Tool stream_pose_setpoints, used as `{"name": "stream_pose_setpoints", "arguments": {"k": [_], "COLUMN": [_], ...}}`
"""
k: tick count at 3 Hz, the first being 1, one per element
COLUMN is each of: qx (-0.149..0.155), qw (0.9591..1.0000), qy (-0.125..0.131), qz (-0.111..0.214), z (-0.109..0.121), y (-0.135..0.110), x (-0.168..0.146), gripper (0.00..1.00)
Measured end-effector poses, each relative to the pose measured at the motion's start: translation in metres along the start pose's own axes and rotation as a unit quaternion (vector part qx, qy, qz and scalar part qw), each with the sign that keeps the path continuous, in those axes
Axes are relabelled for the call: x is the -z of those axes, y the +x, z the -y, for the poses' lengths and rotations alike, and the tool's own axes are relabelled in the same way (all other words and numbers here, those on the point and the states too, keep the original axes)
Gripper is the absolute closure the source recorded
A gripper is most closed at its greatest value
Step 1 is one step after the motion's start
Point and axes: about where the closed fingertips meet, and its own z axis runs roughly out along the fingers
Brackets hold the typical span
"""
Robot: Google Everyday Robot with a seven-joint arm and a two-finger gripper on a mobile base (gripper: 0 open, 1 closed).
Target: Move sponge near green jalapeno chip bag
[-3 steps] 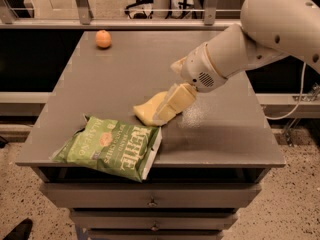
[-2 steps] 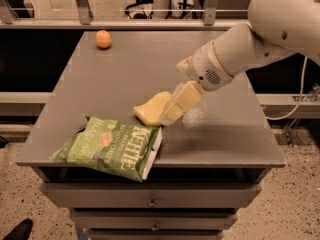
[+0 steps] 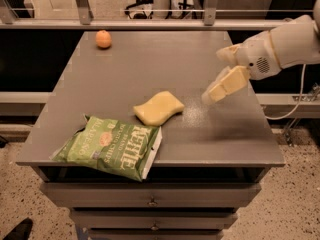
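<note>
The pale yellow sponge lies flat on the grey table, just above and right of the green jalapeno chip bag. The sponge's near corner almost touches the bag's white end. The bag lies at the front left of the table and overhangs the front edge slightly. My gripper hangs above the table's right side, a hand's width to the right of the sponge. It is open and holds nothing.
A small round orange fruit sits at the table's far left corner. Drawers run below the tabletop. A railing runs behind the table, and a white cable hangs at the right.
My gripper was on the sponge; it has let go, risen and pulled back to the right. The sponge now lies free beside the bag.
</note>
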Motion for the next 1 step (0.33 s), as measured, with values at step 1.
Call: {"name": "stream_pose_setpoints", "arguments": {"k": [1], "qx": [0.004], "qw": [1.0], "qy": [0.005], "qz": [0.007], "z": [0.004], "y": [-0.0059], "x": [0.0038], "gripper": [0.0]}}
